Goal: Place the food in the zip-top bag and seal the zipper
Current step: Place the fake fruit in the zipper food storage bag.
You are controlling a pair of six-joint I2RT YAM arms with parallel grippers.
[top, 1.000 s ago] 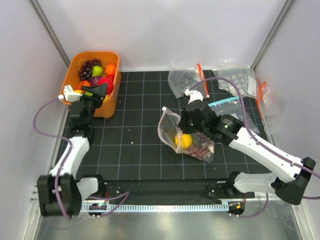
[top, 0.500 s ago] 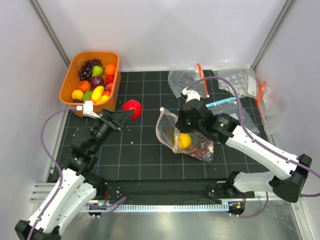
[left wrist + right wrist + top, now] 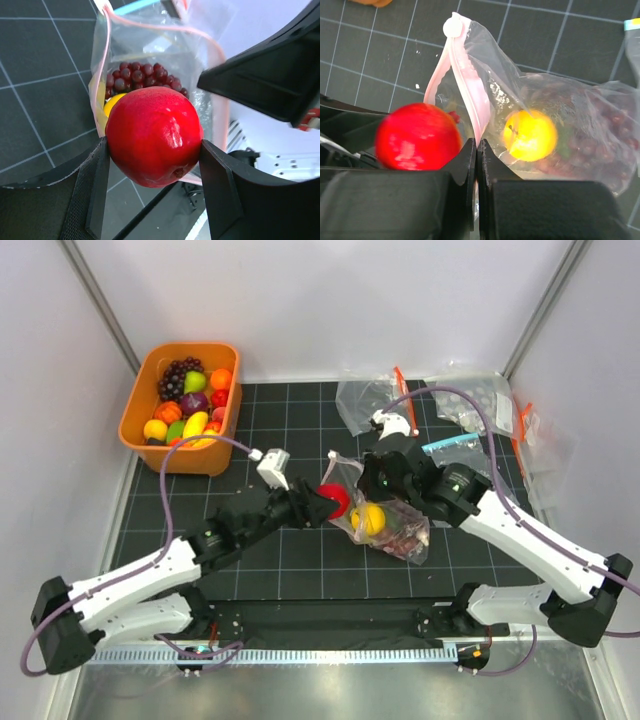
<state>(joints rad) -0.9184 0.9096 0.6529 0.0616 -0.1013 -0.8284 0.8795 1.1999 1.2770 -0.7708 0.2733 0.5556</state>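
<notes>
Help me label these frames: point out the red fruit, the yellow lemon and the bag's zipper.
red fruit [image 3: 152,135], left wrist view, middle of its skin.
yellow lemon [image 3: 530,135], right wrist view, centre, behind plastic.
zipper [image 3: 466,87], right wrist view, pink strip's midsection.

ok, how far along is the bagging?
Done: a yellow lemon and purple grapes lie inside the zip-top bag. In hand: the left jaws hold a red fruit at the bag's mouth, while the right jaws, shut, pinch the zipper strip to hold it open. Left: drop the red fruit in, bring over the food in the orange tub, then seal the zipper.
</notes>
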